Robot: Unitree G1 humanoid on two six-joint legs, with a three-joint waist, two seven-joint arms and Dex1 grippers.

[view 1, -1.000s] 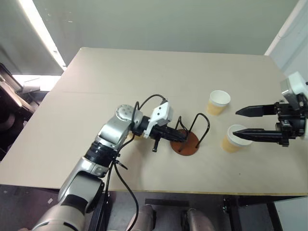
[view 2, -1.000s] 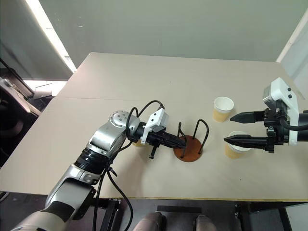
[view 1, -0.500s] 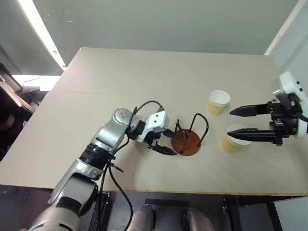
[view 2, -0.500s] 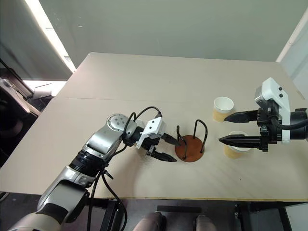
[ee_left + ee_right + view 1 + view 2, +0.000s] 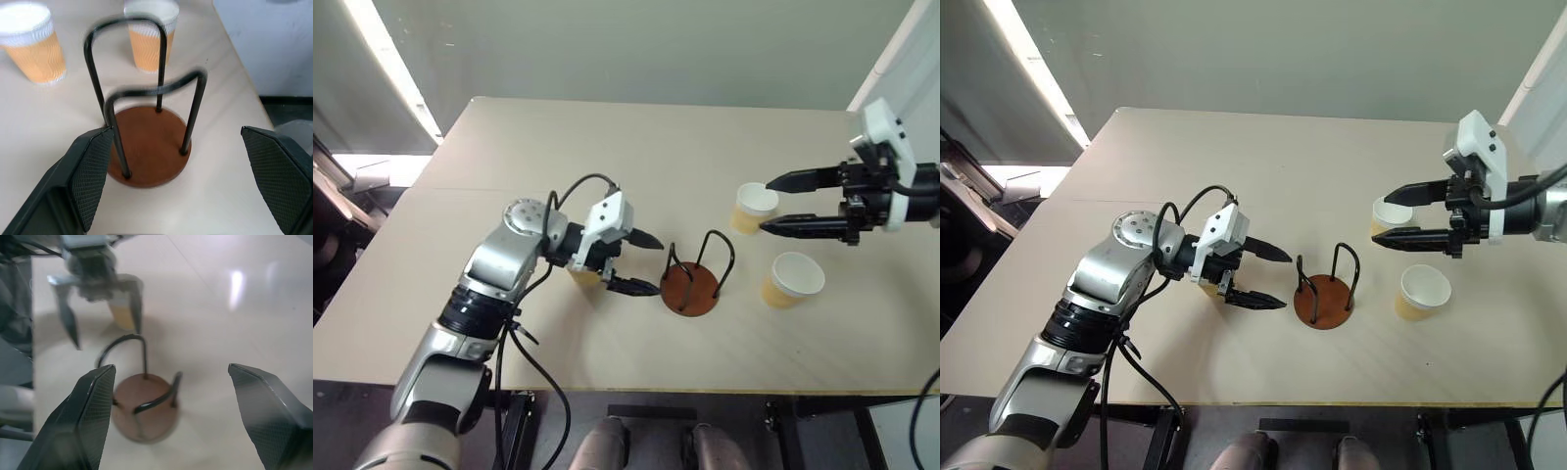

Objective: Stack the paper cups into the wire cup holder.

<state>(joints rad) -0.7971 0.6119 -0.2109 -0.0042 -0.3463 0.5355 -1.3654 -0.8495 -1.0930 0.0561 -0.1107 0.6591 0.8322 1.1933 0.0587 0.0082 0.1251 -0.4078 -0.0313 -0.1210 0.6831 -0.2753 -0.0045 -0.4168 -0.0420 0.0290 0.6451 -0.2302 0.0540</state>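
Showing a tan table on which the wire cup holder stands empty near the front edge, its two black arches rising from the reddish-brown disc. The left gripper hovers just left of the holder with its fingers spread wide, holding nothing, and a paper cup stands partly hidden behind it. The right gripper, likewise wide and empty, reaches over the far cup, while the near cup stands right of the holder.
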